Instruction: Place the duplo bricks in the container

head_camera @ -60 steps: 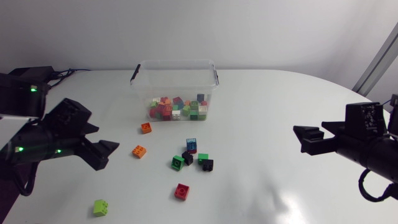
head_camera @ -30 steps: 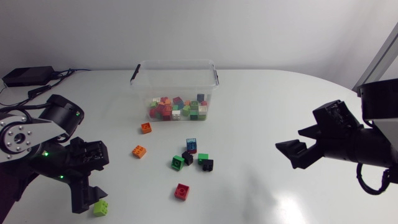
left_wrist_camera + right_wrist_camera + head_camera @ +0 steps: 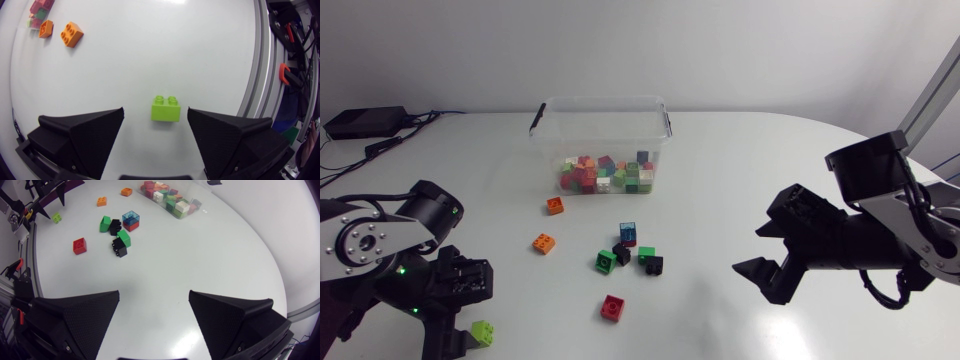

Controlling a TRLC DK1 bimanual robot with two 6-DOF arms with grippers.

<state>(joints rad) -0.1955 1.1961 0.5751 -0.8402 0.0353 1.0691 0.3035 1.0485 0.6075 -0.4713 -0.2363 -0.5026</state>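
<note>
The left jaws stand wide apart, gripping nothing; the lime brick [image 3: 166,107] lies on the desk [image 3: 150,45] in the gap between them, nearer one finger. Closing off-centre could shove or tip it away from the nearby desk edge. The right jaws also gape empty, far from the container [image 3: 603,108].

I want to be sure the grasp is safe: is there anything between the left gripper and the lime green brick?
Nothing visible does. In the left wrist view the lime green brick lies alone between the open fingers of the left gripper, touching neither; the orange bricks lie far ahead, out of the way.
</note>
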